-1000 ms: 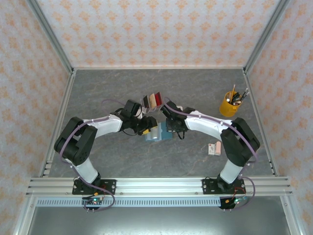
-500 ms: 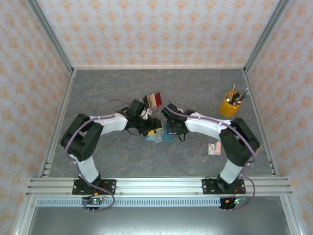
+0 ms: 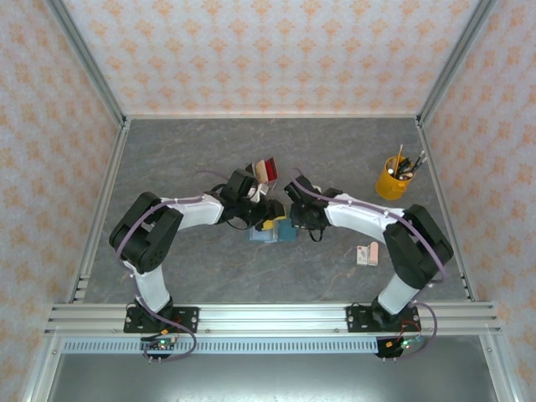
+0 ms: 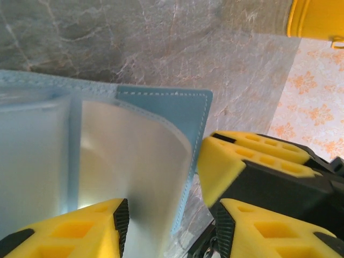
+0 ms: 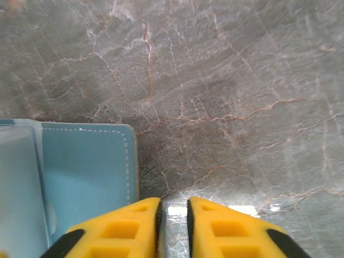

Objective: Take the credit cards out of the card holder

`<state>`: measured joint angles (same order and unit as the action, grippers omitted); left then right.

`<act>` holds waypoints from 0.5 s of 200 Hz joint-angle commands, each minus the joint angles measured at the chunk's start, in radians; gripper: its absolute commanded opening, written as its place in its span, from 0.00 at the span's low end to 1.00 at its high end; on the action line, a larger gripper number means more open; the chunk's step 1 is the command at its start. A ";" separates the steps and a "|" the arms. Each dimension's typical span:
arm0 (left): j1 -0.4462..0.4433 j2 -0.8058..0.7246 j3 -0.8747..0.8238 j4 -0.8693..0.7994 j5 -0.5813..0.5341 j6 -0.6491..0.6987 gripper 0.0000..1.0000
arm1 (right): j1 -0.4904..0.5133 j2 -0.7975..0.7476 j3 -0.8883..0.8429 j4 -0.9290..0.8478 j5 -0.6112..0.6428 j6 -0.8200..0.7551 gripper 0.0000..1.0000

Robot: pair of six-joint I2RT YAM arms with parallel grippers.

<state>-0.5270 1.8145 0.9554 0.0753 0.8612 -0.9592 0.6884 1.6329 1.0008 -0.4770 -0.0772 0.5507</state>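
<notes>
Top view.
- Worktop [image 3: 184, 159]: grey, marbled, walled on three sides.
- Holder [image 3: 272, 235]: blue, lying open at mid-worktop, a little toward the near edge.
- Cards [image 3: 266, 171]: a small fanned group with a red one on top, just beyond the holder toward the far edge and apart from it.
- Left end effector [image 3: 269, 223]: low over the holder's far part. Its jaw gap is too small to read here.
- Right end effector [image 3: 295, 221]: just beside the holder's right edge, close to the left one.
- Cup [image 3: 389, 180]: yellow, holding pens, near the right edge.
- Box [image 3: 367, 254]: pink and white, toward the near right corner.

Left wrist view.
- Holder [image 4: 161, 107]: open, with a clear pocket [image 4: 129, 161] curling up off the blue cover.
- Left end effector [image 4: 169, 216]: jaws about half open. One pad is over the pocket, and the edges of pocket and cover lie in the gap. Nothing is clamped.
- A yellow finger [image 4: 236, 161] of the right end effector sits right at the cover's edge; contact cannot be told.
- Cup [image 4: 317, 19]: at the top corner.

Right wrist view.
- Holder [image 5: 86, 172]: its blue cover lies flat at lower left.
- Right end effector [image 5: 174, 207]: jaws a narrow slit apart, with bare worktop [image 5: 226, 80] showing between them. It holds nothing, and its left pad is at the cover's right edge.
</notes>
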 commanded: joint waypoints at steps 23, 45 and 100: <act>-0.028 0.029 0.051 0.059 0.018 -0.039 0.48 | -0.007 -0.112 -0.035 0.003 0.054 0.038 0.36; -0.041 0.034 0.065 0.066 0.013 -0.041 0.49 | -0.009 -0.147 -0.046 -0.003 0.075 0.044 0.40; -0.050 0.086 0.061 0.048 -0.043 -0.025 0.47 | -0.009 -0.209 -0.082 -0.002 0.081 0.060 0.42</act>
<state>-0.5701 1.8557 1.0031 0.1188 0.8528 -0.9939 0.6819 1.4670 0.9401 -0.4774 -0.0315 0.5919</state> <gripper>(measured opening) 0.478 0.417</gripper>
